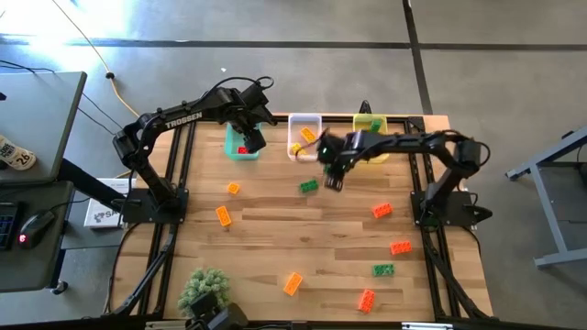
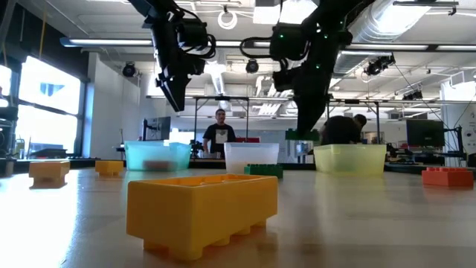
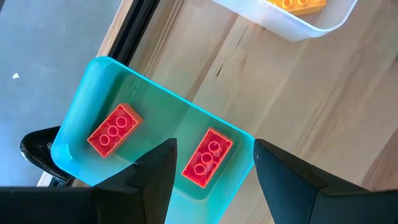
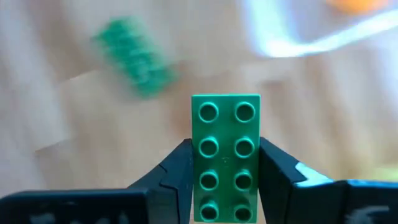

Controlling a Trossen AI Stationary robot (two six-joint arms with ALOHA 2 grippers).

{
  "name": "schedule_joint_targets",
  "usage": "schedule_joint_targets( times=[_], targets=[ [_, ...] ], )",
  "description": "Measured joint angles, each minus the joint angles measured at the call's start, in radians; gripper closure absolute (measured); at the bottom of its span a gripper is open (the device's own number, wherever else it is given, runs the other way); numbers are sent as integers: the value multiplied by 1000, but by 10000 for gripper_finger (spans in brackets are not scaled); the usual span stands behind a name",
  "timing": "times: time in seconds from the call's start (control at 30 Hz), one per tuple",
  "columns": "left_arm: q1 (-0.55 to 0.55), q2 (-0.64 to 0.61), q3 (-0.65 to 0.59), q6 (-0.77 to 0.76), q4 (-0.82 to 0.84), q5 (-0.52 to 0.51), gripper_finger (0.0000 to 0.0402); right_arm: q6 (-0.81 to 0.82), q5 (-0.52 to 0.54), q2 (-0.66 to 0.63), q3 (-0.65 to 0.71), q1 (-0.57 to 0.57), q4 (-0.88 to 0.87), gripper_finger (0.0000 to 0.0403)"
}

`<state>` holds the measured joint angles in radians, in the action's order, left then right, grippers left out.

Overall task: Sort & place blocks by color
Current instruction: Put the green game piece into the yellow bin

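Note:
My right gripper [image 4: 225, 186] is shut on a green block [image 4: 225, 134] and hangs above the table just in front of the white bin [image 1: 304, 136]. A second green block [image 4: 134, 56] lies on the wood below it. My left gripper [image 3: 211, 177] is open above the teal bin [image 3: 155, 99], which holds two red blocks [image 3: 208, 157]. The white bin holds yellow blocks. The yellow bin [image 1: 371, 137] holds a green one. In the low view the left gripper [image 2: 175, 89] and the right gripper [image 2: 301, 126] both hang well above the table. My right gripper pinches the green block [image 4: 225, 180] by its two long sides, one finger [image 4: 177, 174] on each side. The fingers lie along the block, and its studded face is toward the wrist camera. The block is lifted clear of the table, its free end sticking out past the fingertips.
Orange blocks [image 1: 223, 216] lie on the table's left and near side. Red-orange blocks [image 1: 382, 210] and a green block [image 1: 382, 269] lie on its right side. A small green plant [image 1: 204, 289] stands at the near edge. A big yellow block [image 2: 201, 208] sits close to the low camera.

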<state>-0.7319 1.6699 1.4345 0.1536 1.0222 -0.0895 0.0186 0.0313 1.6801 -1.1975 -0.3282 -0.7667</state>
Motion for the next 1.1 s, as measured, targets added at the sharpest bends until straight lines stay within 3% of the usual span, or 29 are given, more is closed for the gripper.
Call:
schedule_joint_targets(
  times=[0.17,0.6,0.8,0.93,1.1],
  targets=[
    [0,0,0,-19,0,0,202,9,99,-47,0,-146,-12,294],
    [0,0,0,-23,-2,0,202,10,88,-36,1,-484,-86,294],
    [0,0,0,-30,-2,0,202,8,81,-32,2,-535,-143,294],
    [0,0,0,-44,-3,0,202,8,20,2,2,-549,-154,294],
    [-1,0,0,-45,-22,0,202,44,36,41,2,-541,-155,294]
  ],
)
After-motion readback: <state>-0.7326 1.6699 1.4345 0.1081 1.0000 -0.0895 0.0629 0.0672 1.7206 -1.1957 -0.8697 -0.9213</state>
